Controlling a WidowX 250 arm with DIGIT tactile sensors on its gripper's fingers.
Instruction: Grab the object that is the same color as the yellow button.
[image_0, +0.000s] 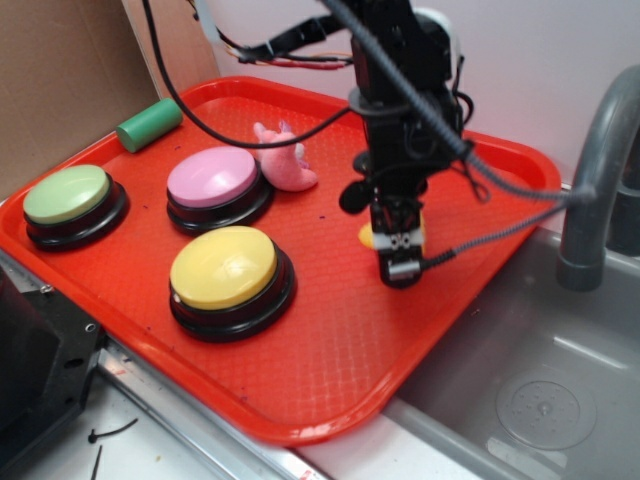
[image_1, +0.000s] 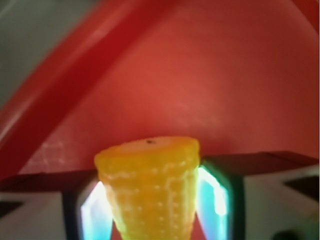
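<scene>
The yellow corn piece (image_1: 150, 187) sits between the two fingers of the claw (image_0: 398, 243), which is closed on it: in the wrist view its ribbed sides press against the pale pads (image_1: 212, 200) on either side, and its flat top faces the camera. From the exterior view only small yellow patches show at the claw's left and right edges; the rest is hidden behind the black fingers and wrist. Whether the corn touches the tray floor or hangs just above it cannot be told. The lower end of the corn is cut off by the bottom edge of the wrist view.

The claw points down over the right-hand part of the red tray (image_0: 330, 370), whose raised rim (image_1: 75, 80) runs diagonally across the wrist view beyond the corn. Also in the tray, all to the claw's left in the exterior view: the pink plush toy (image_0: 284, 160) nearest, the pink-topped button (image_0: 214, 184) just beside it, the yellow button (image_0: 226, 276) toward the front, the green-topped button (image_0: 71, 202) farthest left, and the green cylinder (image_0: 149, 124) lying on the back rim. To the claw's right, outside the tray, are a grey sink (image_0: 540, 400) and a grey faucet (image_0: 600, 170), partly cut off by the frame.
</scene>
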